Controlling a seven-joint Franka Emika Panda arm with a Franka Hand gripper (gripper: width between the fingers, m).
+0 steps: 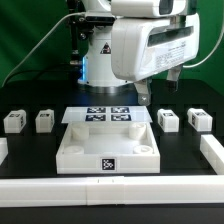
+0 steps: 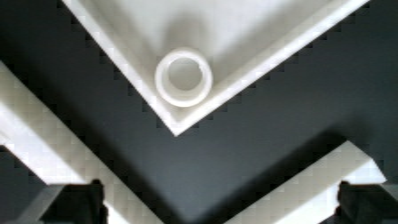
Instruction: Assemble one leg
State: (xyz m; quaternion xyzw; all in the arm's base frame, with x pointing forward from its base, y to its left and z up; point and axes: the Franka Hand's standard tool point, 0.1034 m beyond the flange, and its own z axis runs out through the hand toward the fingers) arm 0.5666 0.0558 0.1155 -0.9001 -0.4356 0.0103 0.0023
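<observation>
White stubby legs, four in all and each tagged, sit apart on the black table (image 1: 35, 150): the first leg (image 1: 13, 121) and second leg (image 1: 44, 120) at the exterior view's left of the one square panel (image 1: 107, 140), the third leg (image 1: 168, 119) and fourth leg (image 1: 199, 119) at its right. One marker board (image 1: 108, 115) lies just behind the panel. In the wrist view the gripper (image 2: 210, 205) hangs above a panel corner with one round socket (image 2: 183, 78) — its two fingers (image 2: 71, 205) spread wide, nothing between them.
</observation>
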